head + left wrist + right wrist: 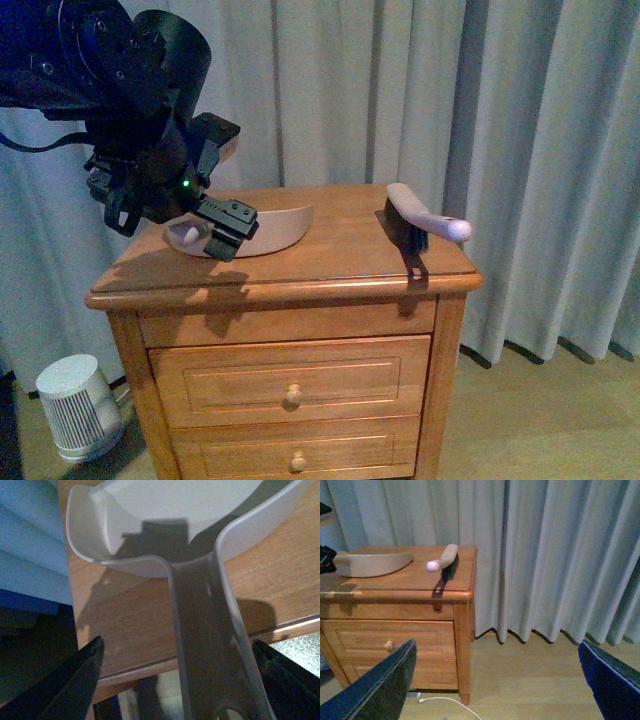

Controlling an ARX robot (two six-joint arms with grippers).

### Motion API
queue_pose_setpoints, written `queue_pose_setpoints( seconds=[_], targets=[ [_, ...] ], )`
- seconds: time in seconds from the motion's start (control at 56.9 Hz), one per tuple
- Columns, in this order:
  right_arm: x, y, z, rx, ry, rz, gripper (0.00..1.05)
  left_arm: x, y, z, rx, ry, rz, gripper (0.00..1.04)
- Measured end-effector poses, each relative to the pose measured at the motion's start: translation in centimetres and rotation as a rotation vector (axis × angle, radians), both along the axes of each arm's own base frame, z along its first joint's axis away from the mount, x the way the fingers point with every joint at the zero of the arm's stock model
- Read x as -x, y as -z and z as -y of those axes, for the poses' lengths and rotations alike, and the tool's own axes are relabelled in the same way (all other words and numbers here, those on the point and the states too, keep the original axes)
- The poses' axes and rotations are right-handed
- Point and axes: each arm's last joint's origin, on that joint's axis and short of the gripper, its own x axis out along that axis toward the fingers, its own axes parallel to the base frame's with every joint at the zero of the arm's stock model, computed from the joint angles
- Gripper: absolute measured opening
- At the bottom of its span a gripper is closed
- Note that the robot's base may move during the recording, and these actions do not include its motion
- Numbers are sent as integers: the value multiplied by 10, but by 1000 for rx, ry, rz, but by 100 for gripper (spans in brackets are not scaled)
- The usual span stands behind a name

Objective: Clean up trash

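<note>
Trash clean-up, early stage.
Shows left gripper (pixel 177 649) wide open astride the handle (pixel 207 630) of the pale pink scoop-shaped plastic dustpan (pixel 275 232), clasping nothing; right gripper (pixel 497 647) open, empty, well apart; trash unseen in every view (sweeping presumably all to come).

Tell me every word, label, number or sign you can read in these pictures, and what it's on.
None: no readable text shows in any view.
The dustpan, brush, wooden nightstand and white ribbed appliance on the floor carry no visible lettering.
The left arm shows only a small green light, no label.
</note>
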Motion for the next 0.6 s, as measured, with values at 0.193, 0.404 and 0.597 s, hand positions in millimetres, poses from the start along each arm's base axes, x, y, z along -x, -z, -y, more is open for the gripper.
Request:
queue_pose_setpoints(
  seconds=[0.193, 0.404, 0.597],
  targets=[
    [0, 0, 0, 0, 0, 0, 97, 0, 0, 1, -12, -9, 3, 48],
    [0, 0, 0, 0, 0, 0, 97, 0, 0, 1, -18, -5, 5, 30],
    [0, 0, 0, 0, 0, 0, 97, 0, -1, 2, -3, 0, 4, 30]
  ],
)
